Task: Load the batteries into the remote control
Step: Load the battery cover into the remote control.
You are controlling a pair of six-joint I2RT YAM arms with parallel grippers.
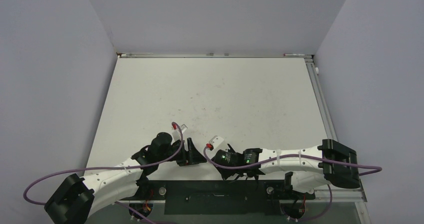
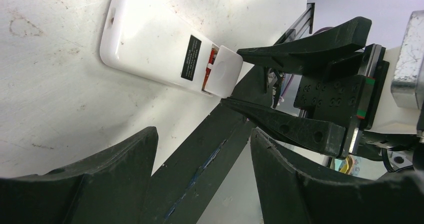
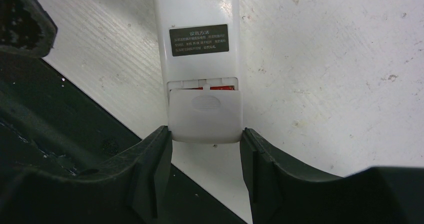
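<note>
One remote control (image 3: 200, 14), back-up, its cover (image 3: 206, 111) pinched in the right hand (image 3: 206, 140); left hand (image 2: 204, 134) gapes empty alongside. Only wrist views show the cover ajar.

We find the remote control (image 3: 200, 14) lying back-up on the bench (image 1: 210, 94), close to the near edge and about midway across, just beyond the edge strip (image 3: 60, 134) that runs along that side. Its battery cover (image 3: 206, 114) sits at the end nearest the right arm, slid partly off, with a gap between it and the label (image 3: 199, 40) farther up the back. That cover end lies between the two fingers of the right tool (image 3: 204, 133), touching both. The left tool (image 2: 202, 134) stands to the left, with the remote control ahead of its fingers and apart from them.
</note>
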